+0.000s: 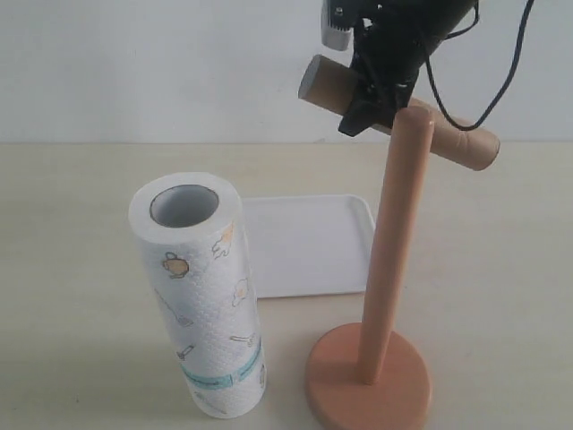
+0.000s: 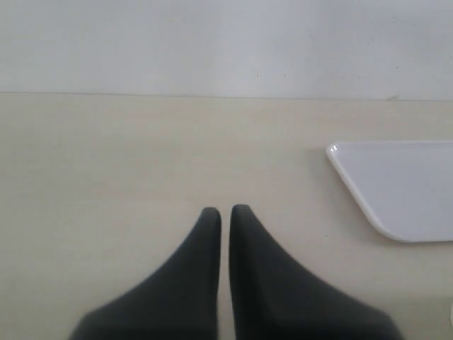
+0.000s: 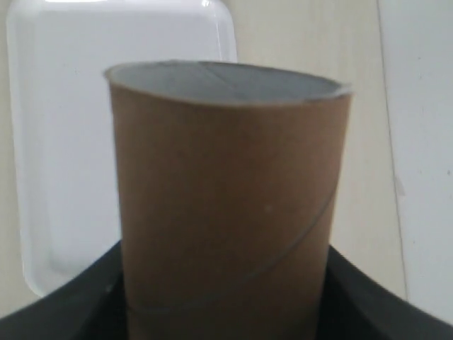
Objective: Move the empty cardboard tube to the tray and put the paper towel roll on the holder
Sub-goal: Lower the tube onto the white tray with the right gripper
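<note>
On the pale surface (image 1: pixel 72 269) the paper towel roll (image 1: pixel 206 305) stands unmounted beside the holder (image 1: pixel 394 242), the right claw (image 1: pixel 373 97) clamps the empty cardboard tube (image 1: pixel 468 146) aloft near the holder's top, not yet on the tray (image 1: pixel 304 242), and the left claw (image 2: pixel 225 212) is together.

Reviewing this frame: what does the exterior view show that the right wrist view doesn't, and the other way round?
Only the exterior view: the roll standing upright, and the holder with nothing on its pole. Only the right wrist view: the tube's spiral seam and thin rim up close, with the tray lying beyond its open end. Both: the tube clamped in the right gripper, held in the air, and the white tray.
</note>
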You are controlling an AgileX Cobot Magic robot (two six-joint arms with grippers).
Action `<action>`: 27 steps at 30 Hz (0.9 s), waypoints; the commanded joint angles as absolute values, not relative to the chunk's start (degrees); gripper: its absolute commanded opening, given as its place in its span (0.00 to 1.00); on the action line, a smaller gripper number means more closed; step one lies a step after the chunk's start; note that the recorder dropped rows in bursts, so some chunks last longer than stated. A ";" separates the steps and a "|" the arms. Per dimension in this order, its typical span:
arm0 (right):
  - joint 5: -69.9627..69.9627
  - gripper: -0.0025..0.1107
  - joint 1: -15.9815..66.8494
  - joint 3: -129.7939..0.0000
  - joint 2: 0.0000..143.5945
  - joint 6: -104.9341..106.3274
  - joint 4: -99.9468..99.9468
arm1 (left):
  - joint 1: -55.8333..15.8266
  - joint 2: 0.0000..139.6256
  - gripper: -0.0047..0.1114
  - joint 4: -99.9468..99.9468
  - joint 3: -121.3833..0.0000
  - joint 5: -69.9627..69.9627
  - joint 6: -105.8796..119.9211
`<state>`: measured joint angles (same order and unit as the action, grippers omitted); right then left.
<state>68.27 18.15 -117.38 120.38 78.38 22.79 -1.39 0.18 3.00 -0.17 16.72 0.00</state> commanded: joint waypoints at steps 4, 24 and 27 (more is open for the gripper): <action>67.51 0.02 17.16 -117.09 126.13 84.67 32.59 | -1.28 0.00 0.08 3.59 0.00 16.69 0.00; 64.19 0.02 23.62 -117.22 132.57 89.84 37.42 | -1.28 0.00 0.08 3.59 0.00 16.69 0.00; 64.19 0.02 24.52 -117.22 132.57 88.24 34.94 | -1.28 0.00 0.08 3.59 0.00 16.69 0.00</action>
